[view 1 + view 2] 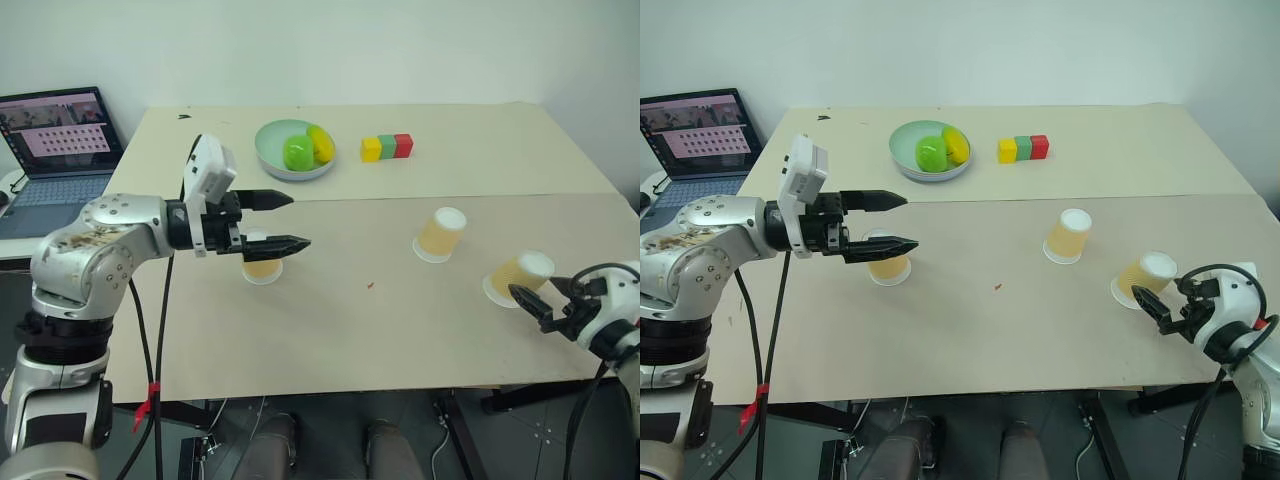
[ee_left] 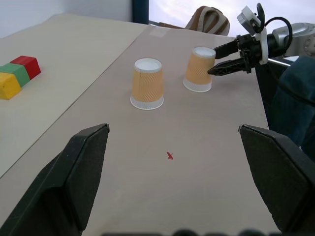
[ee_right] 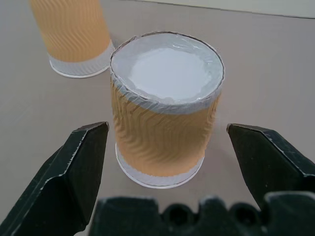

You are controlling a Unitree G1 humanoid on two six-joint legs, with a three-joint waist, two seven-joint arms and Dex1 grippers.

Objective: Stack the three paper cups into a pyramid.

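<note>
Three orange-tan paper cups stand upside down and apart on the table. The left cup (image 1: 262, 266) is partly hidden behind my left gripper (image 1: 299, 220), which hovers open above it, pointing right. The middle cup (image 1: 441, 234) stands alone. The right cup (image 1: 521, 276) is near the table's right edge, and my right gripper (image 1: 1162, 294) is open just in front of it. In the right wrist view that cup (image 3: 165, 123) sits between the spread fingers (image 3: 78, 167), untouched. The left wrist view shows the middle cup (image 2: 147, 83) and the right cup (image 2: 199, 69).
A pale green bowl (image 1: 268, 152) with green and yellow fruit and a row of yellow, green and red blocks (image 1: 387, 147) sit at the back. A laptop (image 1: 55, 150) stands off the table's left side. A small red mark (image 1: 369, 285) lies mid-table.
</note>
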